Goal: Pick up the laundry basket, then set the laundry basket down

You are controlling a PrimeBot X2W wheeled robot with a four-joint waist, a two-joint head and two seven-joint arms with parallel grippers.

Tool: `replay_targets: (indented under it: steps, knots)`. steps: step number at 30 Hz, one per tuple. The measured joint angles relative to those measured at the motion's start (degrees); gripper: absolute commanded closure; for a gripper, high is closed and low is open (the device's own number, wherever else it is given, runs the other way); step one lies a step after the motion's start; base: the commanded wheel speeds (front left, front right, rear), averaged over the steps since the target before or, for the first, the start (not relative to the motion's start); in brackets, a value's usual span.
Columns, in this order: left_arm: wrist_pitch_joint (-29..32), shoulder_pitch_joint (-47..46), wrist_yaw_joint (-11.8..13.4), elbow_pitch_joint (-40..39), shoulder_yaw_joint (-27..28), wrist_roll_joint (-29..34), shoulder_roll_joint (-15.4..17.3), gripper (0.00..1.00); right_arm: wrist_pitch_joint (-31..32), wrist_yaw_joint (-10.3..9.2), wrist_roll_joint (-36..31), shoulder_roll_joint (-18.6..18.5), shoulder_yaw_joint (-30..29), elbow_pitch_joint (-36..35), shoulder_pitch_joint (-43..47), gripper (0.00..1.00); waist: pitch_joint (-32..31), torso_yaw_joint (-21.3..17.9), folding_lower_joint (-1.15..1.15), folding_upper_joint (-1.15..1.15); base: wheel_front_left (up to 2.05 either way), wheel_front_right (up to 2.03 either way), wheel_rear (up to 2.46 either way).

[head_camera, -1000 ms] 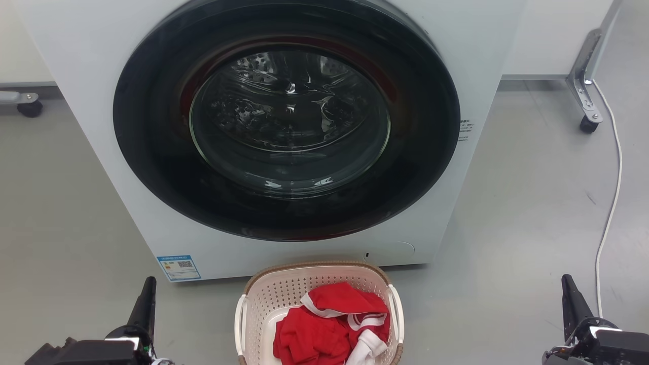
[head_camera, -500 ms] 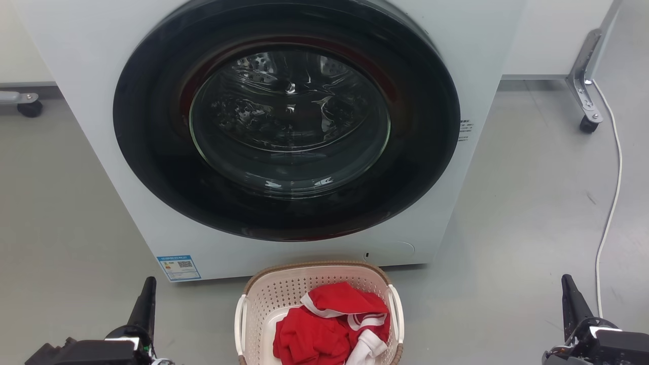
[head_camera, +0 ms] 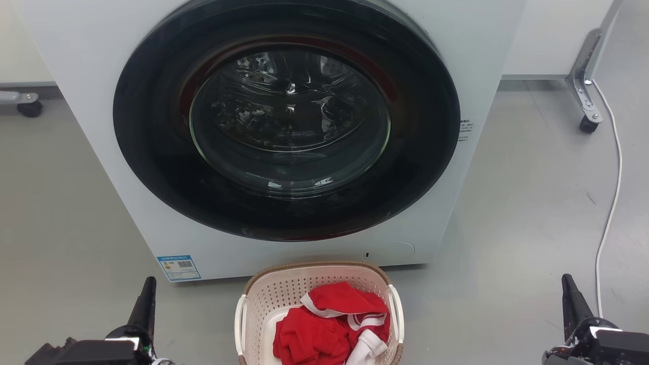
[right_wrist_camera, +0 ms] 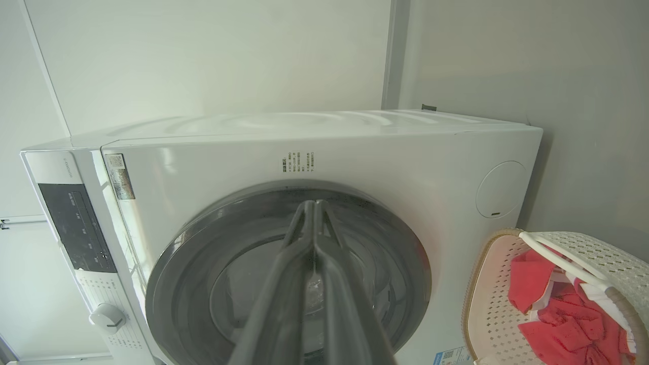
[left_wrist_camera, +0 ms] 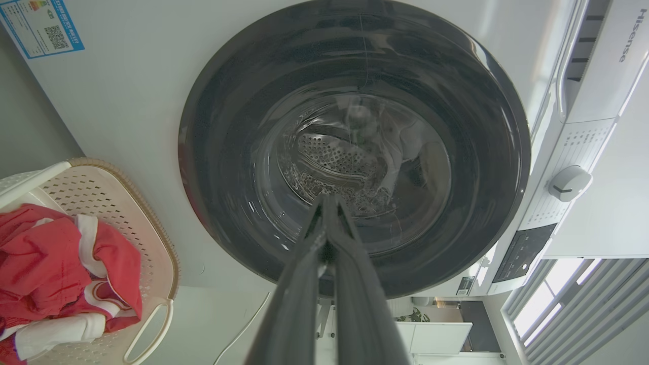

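- The laundry basket [head_camera: 274,296] stood on the grey floor [head_camera: 527,213] just in front of the white front-loading washing machine [head_camera: 76,76], below its round dark door [head_camera: 286,119], which was closed.
- A crumpled red and white garment [head_camera: 324,329] lay inside the basket, and both white side handles were free.
- The left gripper [head_camera: 148,285] was at the lower left of the head view, off to the basket's left and apart from it. In the left wrist view its two fingers [left_wrist_camera: 299,284] met at the tips with nothing between them.
- The right gripper [head_camera: 567,282] was at the lower right, well apart from the basket. In the right wrist view its fingers [right_wrist_camera: 284,284] were likewise pressed together and held nothing.
- A blue label [head_camera: 178,267] sat on the machine's lower front corner, left of the basket.
- A white cable [head_camera: 611,203] ran along the floor to the right, past a metal leg with a caster [head_camera: 587,96].
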Motion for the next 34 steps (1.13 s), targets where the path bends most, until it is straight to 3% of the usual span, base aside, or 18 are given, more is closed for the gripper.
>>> replay_targets:
  steps: [34]
  knots:
    - [0.00,0.00,0.00,-0.01,0.00,0.00,0.00,1.00,0.00,0.23,0.00,0.01,0.00,0.01,-0.01,1.00,0.00,0.00,0.00,0.00,0.00,0.00,0.00]
